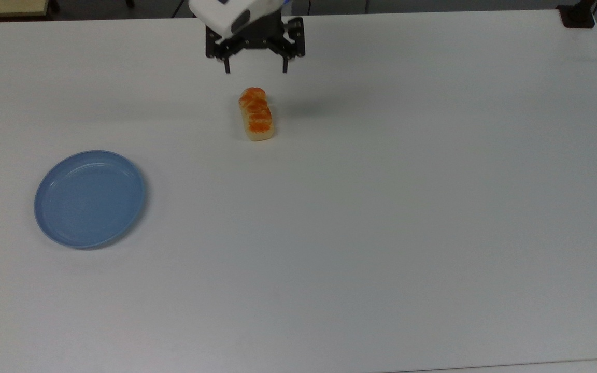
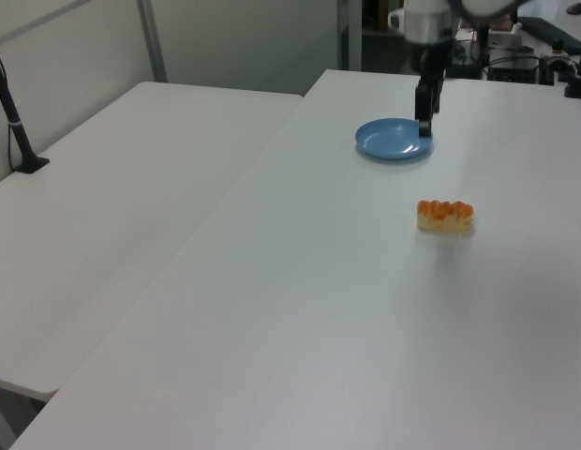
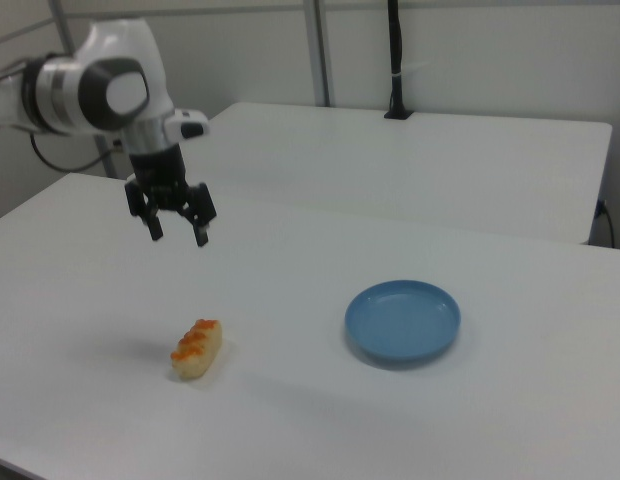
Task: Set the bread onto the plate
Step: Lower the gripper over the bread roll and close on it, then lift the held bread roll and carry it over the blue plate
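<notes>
The bread [image 1: 256, 114] is a small oblong loaf with an orange-brown top, lying on the white table; it also shows as the bread [image 2: 445, 215] and the bread [image 3: 196, 348]. The round light-blue plate [image 1: 90, 198] lies apart from it, to the top view's lower left, and appears again as the plate [image 2: 394, 139] and the plate [image 3: 402, 320]. My gripper [image 1: 255, 67] hangs open in the air above the table, just beyond the loaf's far end in the top view. In the right view the gripper [image 3: 178, 236] is well above the loaf, fingers spread, holding nothing.
A second white table [image 2: 103, 206] adjoins on the left view's left, with a black pole [image 2: 14, 117] on it. A black clamp [image 1: 577, 15] sits at the top view's upper right corner of the table. Cluttered desks stand behind the arm.
</notes>
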Available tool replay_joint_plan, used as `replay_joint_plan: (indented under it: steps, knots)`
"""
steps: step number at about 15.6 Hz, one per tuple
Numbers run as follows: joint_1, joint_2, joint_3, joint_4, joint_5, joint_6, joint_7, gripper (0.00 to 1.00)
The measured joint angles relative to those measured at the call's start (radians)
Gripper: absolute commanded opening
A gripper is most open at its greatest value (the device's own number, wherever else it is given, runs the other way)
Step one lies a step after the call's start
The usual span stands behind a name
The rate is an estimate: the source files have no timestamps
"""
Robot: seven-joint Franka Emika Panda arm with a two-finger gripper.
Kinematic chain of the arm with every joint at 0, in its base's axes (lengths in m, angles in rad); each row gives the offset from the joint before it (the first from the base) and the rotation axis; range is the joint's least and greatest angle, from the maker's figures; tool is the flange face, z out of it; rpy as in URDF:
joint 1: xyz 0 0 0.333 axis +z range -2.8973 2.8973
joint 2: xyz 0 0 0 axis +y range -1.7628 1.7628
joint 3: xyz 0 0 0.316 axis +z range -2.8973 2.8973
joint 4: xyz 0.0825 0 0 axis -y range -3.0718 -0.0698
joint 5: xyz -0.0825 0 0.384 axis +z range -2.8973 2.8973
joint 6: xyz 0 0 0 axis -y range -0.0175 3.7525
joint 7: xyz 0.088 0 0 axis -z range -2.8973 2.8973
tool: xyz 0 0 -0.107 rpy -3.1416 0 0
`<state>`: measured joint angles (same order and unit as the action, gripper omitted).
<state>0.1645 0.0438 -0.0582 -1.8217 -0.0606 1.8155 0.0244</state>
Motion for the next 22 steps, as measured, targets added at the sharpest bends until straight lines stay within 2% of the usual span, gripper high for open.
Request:
replay_joint_plan:
  steps: [3,7,12,14,18,20,22]
  knots:
    - [0.007,0.032,0.0,-0.073,0.0,0.091,0.0,1.0]
    - [0.008,0.095,0.008,-0.127,-0.003,0.147,0.0,1.0]
    - [0.009,0.131,0.013,-0.238,-0.065,0.232,0.0,1.0]
    - [0.008,0.136,0.013,-0.253,-0.077,0.24,0.0,0.99]
    - [0.007,0.157,0.013,-0.279,-0.084,0.267,0.0,0.76]
    - [0.006,0.164,0.013,-0.293,-0.089,0.286,0.0,0.54]
    - [0.006,0.168,0.013,-0.296,-0.091,0.288,0.0,0.39]
